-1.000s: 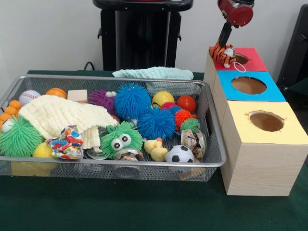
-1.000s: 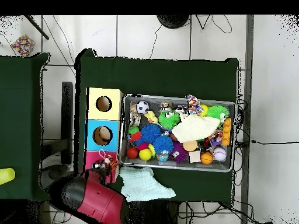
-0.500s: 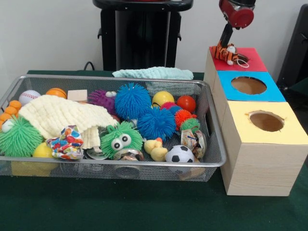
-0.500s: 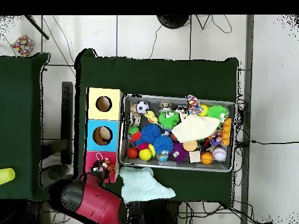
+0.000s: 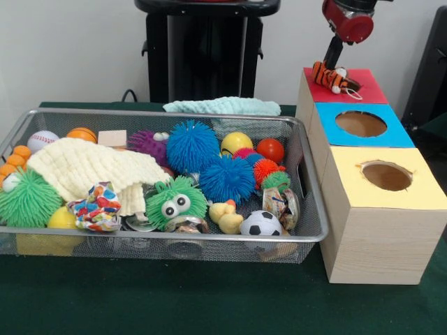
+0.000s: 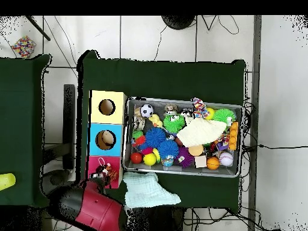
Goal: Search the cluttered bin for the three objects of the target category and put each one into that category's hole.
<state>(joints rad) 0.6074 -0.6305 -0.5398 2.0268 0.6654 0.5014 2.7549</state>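
The wire mesh bin (image 5: 209, 239) (image 6: 180, 100) holds a cluttered pile of toys. A white polka-dot cloth (image 5: 96, 206) (image 6: 199, 107) lies at its front left. A cream knitted cloth (image 5: 84, 167) (image 6: 195, 132) is draped over the toys beside it. A mint cloth (image 5: 223, 106) (image 6: 147, 190) lies on the table behind the bin. The yellow-topped hole (image 5: 386, 176) (image 6: 107, 107) is empty. My gripper (image 5: 332, 60) (image 6: 99, 182) hangs over the red-topped box (image 5: 367, 91), holding a striped tiger plush (image 5: 327, 74) (image 6: 102, 174).
The blue-topped hole (image 5: 360, 123) lies between the red and yellow ones. Spiky puffer balls (image 5: 192, 145), a soccer ball (image 5: 260, 223), a rubber duck (image 5: 225, 216) and a baseball (image 5: 42, 140) fill the bin. A second green table (image 6: 21, 120) stands beside the boxes.
My gripper has moved down and a little right over the red-topped box. The tiger plush moved along with the gripper.
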